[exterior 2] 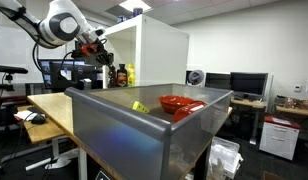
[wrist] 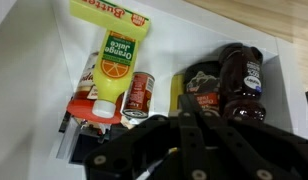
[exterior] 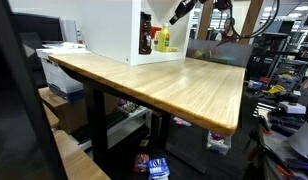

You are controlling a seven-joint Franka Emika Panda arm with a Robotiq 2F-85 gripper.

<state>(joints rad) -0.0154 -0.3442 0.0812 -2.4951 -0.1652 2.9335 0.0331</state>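
My gripper (wrist: 184,108) has its two black fingers pressed together with nothing between them. It hovers just in front of a white open-fronted cabinet (exterior: 109,30) holding groceries. In the middle of the wrist view are a red can (wrist: 141,92) and a dark bottle (wrist: 199,92). A yellow orange-juice bottle (wrist: 116,58) lies to the left and a dark brown bottle (wrist: 242,80) to the right. A yellow box (wrist: 109,12) sits above them. In both exterior views the gripper (exterior: 180,12) (exterior 2: 98,50) is close to the bottles (exterior: 159,40) (exterior 2: 120,75).
The cabinet stands at the back of a long wooden table (exterior: 184,85). A large grey bin (exterior 2: 144,130) in the foreground holds a red bowl (exterior 2: 180,103) and a small yellow item (exterior 2: 140,106). Desks, monitors and clutter surround the table.
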